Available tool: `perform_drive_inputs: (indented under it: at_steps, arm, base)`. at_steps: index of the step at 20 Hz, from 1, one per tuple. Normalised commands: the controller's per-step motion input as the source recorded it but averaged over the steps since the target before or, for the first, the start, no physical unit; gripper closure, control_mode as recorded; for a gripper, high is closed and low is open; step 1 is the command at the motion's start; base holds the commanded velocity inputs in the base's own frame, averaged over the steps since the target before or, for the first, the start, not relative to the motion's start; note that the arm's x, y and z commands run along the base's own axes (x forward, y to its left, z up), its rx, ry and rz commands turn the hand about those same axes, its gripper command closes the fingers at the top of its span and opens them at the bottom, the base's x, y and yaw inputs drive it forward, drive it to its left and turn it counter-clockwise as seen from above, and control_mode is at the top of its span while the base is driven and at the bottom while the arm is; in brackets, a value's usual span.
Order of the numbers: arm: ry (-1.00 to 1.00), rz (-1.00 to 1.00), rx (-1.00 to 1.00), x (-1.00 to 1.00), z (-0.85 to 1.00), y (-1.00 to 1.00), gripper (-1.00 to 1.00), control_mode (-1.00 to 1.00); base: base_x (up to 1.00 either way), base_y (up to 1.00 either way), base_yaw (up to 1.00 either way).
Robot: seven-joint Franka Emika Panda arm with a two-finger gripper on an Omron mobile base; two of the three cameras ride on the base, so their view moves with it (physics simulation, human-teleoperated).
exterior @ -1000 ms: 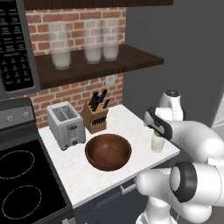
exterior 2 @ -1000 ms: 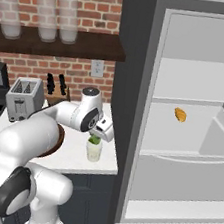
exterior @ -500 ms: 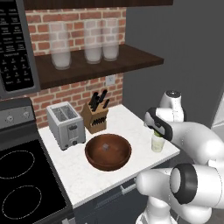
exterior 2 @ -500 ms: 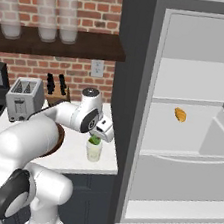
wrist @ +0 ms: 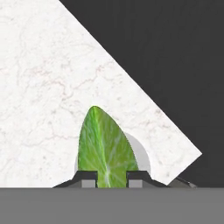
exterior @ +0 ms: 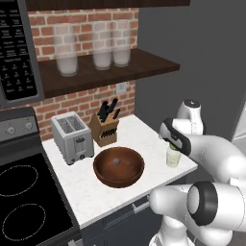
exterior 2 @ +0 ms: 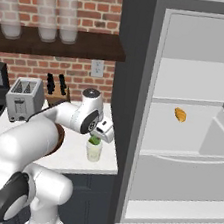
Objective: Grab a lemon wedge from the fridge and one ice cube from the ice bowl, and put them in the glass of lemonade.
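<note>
My gripper point(exterior 2: 97, 139) hangs right over the glass of lemonade point(exterior 2: 94, 151), a short clear tumbler at the counter's right end, and is shut on the lemon wedge point(exterior 2: 94, 141). In the hand view the bright green lemon wedge point(wrist: 105, 149) stands between the two fingertips of the gripper point(wrist: 111, 178), with white counter behind it. From the left base view the glass of lemonade point(exterior: 173, 156) sits just under my hand. The dark brown ice bowl point(exterior: 118, 166) lies left of the glass with a pale ice cube point(exterior: 115, 162) inside. The fridge point(exterior 2: 193, 120) stands open at the right.
A toaster point(exterior: 72, 137) and a knife block point(exterior: 105, 129) stand behind the bowl. Frosted jars point(exterior: 94, 48) line the shelf above. A stove point(exterior: 26, 202) borders the counter's left. A small orange-yellow piece point(exterior 2: 180, 114) lies on a fridge shelf.
</note>
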Motion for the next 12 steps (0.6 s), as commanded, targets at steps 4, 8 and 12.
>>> perform_drive_inputs:
  at_steps: [4, 8, 12]
  arm:
    - [-0.01, 0.00, 0.01, -0.02, 0.00, -0.03, 1.00, -1.00]
    - [-0.02, 0.00, 0.02, -0.20, 0.00, -0.08, 1.00, -1.00]
    - [-0.01, 0.00, 0.00, -0.06, 0.00, 0.00, 1.00, -1.00]
  base:
    - [0.00, 0.00, 0.00]
    - [0.00, 0.00, 0.00]
    - [0.00, 0.00, 0.00]
